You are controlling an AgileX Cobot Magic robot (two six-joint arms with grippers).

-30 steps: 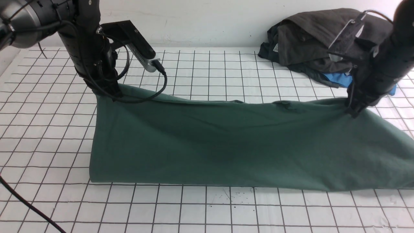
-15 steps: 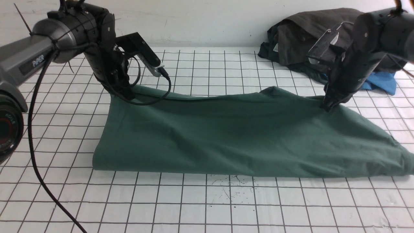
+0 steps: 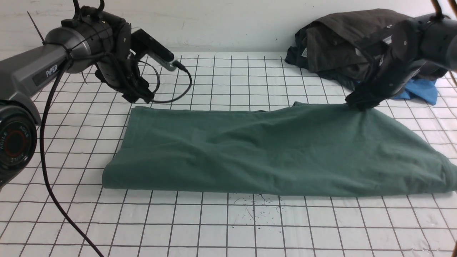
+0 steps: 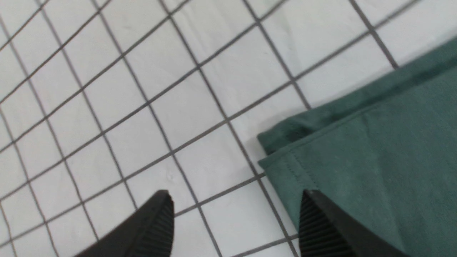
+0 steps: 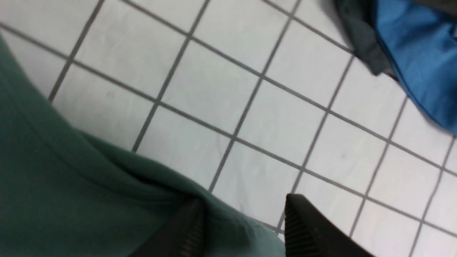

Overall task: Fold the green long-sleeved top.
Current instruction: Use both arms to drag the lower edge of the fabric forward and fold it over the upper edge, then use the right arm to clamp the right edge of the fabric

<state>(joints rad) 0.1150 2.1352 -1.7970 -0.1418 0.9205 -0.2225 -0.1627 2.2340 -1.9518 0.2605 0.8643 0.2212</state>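
Loosely folded green long-sleeved top (image 3: 278, 157); gridded table (image 3: 228, 228)

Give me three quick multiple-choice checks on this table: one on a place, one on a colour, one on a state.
1. Where does the dark clothes pile lie on the table? A. far right B. near left C. centre
2. What colour is the garment poking out beneath that pile? A. red B. blue C. yellow
3. How do the left gripper jaws stand? A. shut on a sleeve B. shut on a cable C. open

Answers: 1 A, it sits by the wall at the right. 2 B, bright blue shows under the dark cloth. 3 C, the jaws stand wide apart, gripping nothing, with the green top lying free.
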